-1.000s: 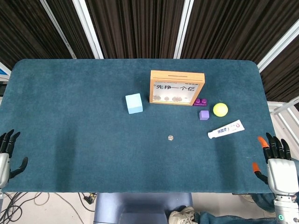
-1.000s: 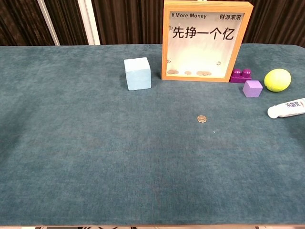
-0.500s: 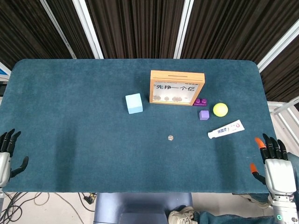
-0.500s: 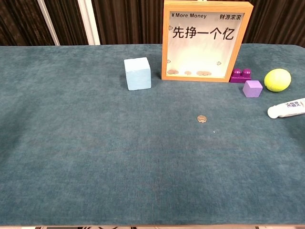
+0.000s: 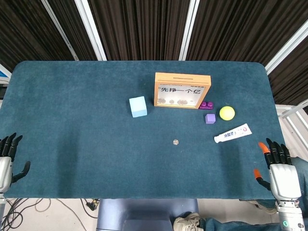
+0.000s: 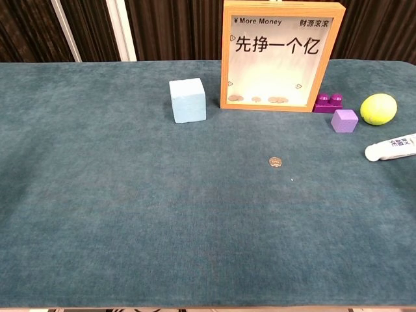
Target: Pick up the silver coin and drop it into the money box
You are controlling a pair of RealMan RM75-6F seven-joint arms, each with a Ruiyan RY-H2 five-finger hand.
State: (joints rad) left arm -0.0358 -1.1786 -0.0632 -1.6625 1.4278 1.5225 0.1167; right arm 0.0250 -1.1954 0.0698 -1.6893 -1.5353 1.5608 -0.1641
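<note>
Drifting slightly inward, the right hand (image 5: 278, 171) has its fingers spread, empty; the left hand (image 5: 7, 161) likewise. Up and left of the right hand, the silver coin (image 5: 176, 142) lies untouched, the money box (image 5: 182, 90) beyond; nothing begun.
</note>
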